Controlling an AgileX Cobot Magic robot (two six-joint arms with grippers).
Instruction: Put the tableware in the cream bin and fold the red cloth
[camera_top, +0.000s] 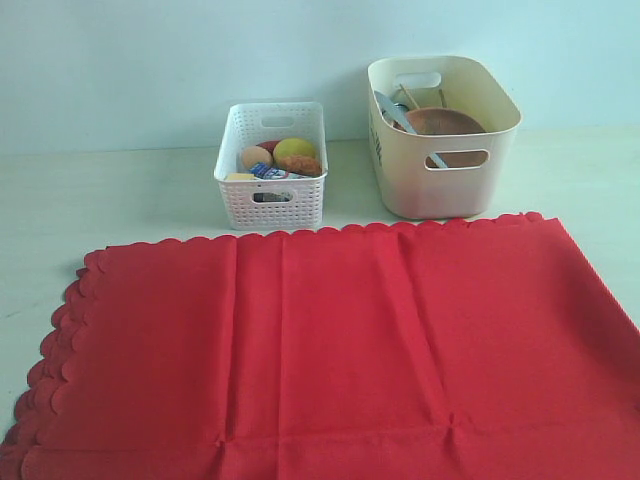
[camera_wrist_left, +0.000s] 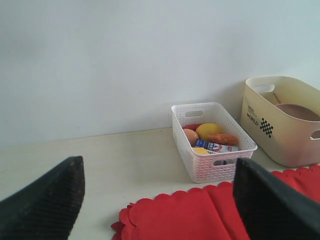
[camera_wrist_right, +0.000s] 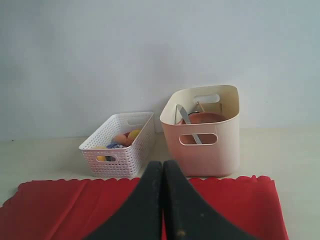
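The red cloth (camera_top: 330, 350) lies spread flat over the front of the table, scalloped edges showing. Behind it on the right stands the cream bin (camera_top: 442, 135); inside I see the brown wooden plate (camera_top: 445, 123), a metal knife (camera_top: 405, 120) and chopstick ends (camera_top: 408, 96). No gripper shows in the exterior view. My left gripper (camera_wrist_left: 159, 195) hangs open above the cloth's left corner (camera_wrist_left: 170, 217), nothing between its fingers. My right gripper (camera_wrist_right: 163, 167) is shut and empty, over the cloth (camera_wrist_right: 235, 205) in front of the cream bin (camera_wrist_right: 202, 132).
A white perforated basket (camera_top: 272, 165) with food items, among them an egg, a lemon and a small carton, stands left of the cream bin. A pale wall rises right behind both containers. Bare tabletop (camera_top: 120, 195) stretches left of the basket.
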